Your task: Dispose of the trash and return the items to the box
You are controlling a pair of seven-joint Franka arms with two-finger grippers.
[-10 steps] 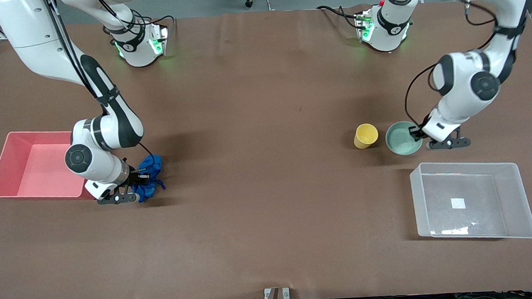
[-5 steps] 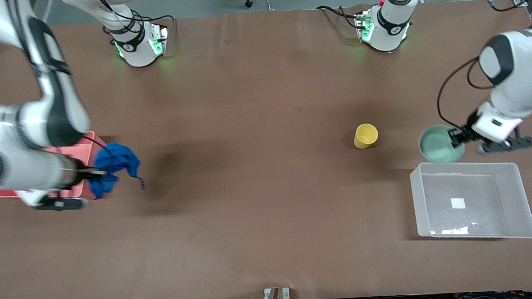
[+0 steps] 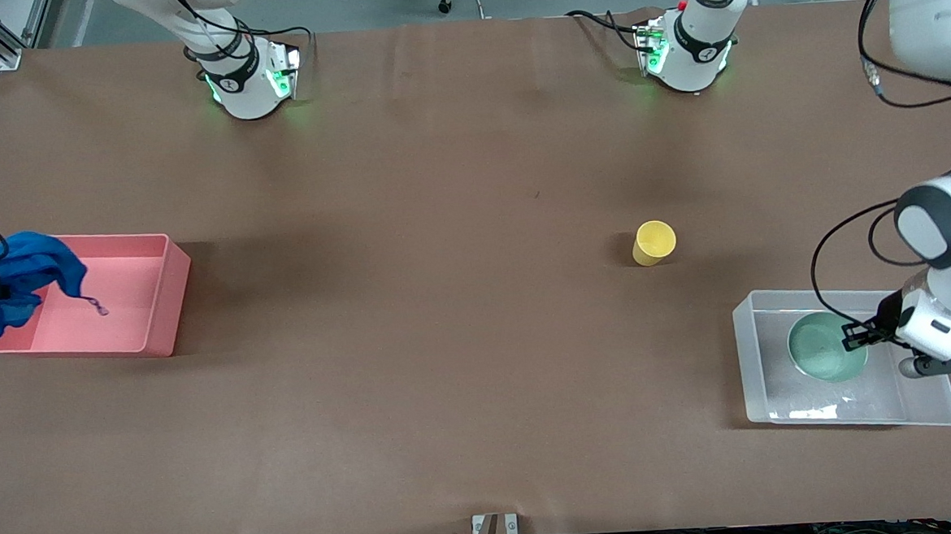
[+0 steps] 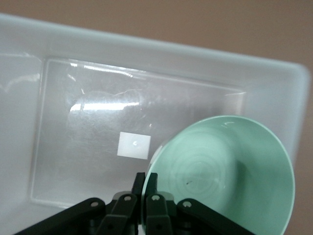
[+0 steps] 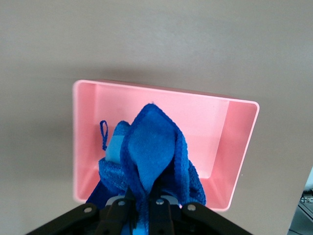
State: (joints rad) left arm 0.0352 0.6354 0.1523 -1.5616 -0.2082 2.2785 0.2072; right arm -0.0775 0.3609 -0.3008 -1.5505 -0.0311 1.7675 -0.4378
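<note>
Left pincer (image 3: 858, 335) holding bowl (image 3: 823, 346) over box (image 3: 931, 410)

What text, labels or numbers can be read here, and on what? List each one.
No readable text anywhere.
White label on the bottom of the clear plastic bin: blank apart from a tiny mark, no words.
Mint-green bowl, yellow cup, blue cloth wad, pink bin: no printing shows.
</note>
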